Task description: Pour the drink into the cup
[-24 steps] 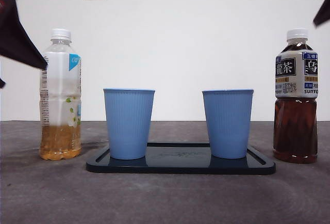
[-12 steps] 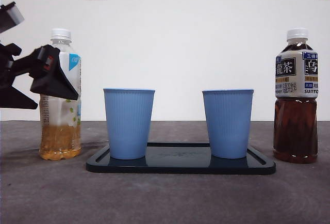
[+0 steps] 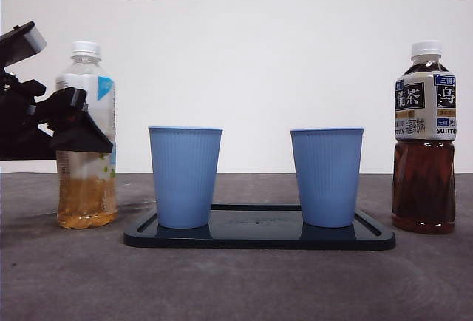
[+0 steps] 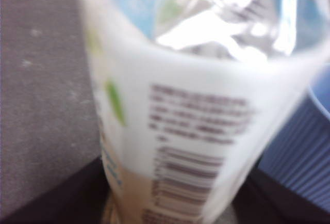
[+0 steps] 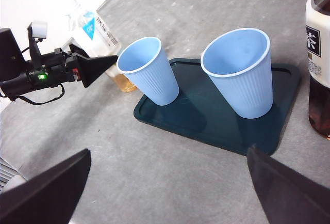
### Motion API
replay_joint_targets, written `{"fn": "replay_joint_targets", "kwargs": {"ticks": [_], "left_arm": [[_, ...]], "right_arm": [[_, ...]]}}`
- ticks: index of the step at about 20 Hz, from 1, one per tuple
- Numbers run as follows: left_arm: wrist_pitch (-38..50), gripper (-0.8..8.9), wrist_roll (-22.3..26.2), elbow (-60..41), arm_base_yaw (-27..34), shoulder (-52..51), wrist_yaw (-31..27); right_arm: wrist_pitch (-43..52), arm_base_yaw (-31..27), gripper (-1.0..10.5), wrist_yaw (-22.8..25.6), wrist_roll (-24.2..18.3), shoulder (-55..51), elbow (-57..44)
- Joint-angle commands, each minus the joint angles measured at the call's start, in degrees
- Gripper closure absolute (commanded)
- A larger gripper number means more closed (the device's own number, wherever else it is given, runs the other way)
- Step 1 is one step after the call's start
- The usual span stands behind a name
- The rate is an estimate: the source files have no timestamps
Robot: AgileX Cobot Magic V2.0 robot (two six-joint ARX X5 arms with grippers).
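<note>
Now: left claw (image 3: 83, 125) at the tea bottle (image 3: 87, 136).
Its jaws flank the upright bottle's label; contact is unclear in the blurred wrist view. Right claw (image 5: 165, 193) hangs spread wide above the tabletop (image 3: 236, 284), near two blue cups (image 3: 185, 177) on the tray (image 3: 259, 238).

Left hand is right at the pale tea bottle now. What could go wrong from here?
1. The pale tea bottle still wears its white cap; tipping it would pour nothing.
2. The left hand sits high on the label, above the liquid, so the bottle may tilt or slip.
3. The nearest blue cup looks light; a swing could knock it.
</note>
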Motion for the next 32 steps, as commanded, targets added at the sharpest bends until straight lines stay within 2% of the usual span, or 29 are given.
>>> {"fn": "replay_joint_targets", "kwargs": {"ticks": [1,5,8,10,16,20,24,29,32], "left_arm": [[2.23,6.01,-0.44,0.11,-0.17,0.59,0.22],[2.58,6.37,-0.26,0.11,-0.17,-1.27,0.22],[-0.70,6.37,2.78,0.83,-0.17,-4.55,0.22],[-8.35,6.37,6.75,3.13,-0.17,-7.45,0.20],[-34.77,6.37,23.56,14.32,-0.22,-14.01,-4.37],[-48.02,6.42,33.83,21.59,-1.62,-16.39,-10.62],[-57.94,6.64,42.66,28.33,-5.14,-16.55,-21.77],[-61.66,6.64,54.73,32.92,-11.19,-16.55,-36.35],[-61.81,6.64,61.40,33.03,-14.27,-16.41,-41.68]], "right_arm": [[0.35,0.35,4.6,-0.20,-0.09,0.20,1.03],[0.35,0.35,4.7,-0.22,-0.98,0.20,1.03],[0.33,0.35,4.6,-0.33,-1.77,0.20,1.03],[0.35,0.35,4.6,-1.73,-2.84,0.20,1.03],[0.33,0.35,4.6,-3.02,-6.23,0.20,1.01],[0.37,0.35,4.6,-2.99,-7.74,0.20,1.03],[0.31,0.35,4.7,-3.02,-8.96,0.20,1.01],[0.33,0.35,4.6,-3.61,-10.58,0.20,1.01],[0.35,0.35,4.6,-4.44,-11.43,0.20,1.01]]}}
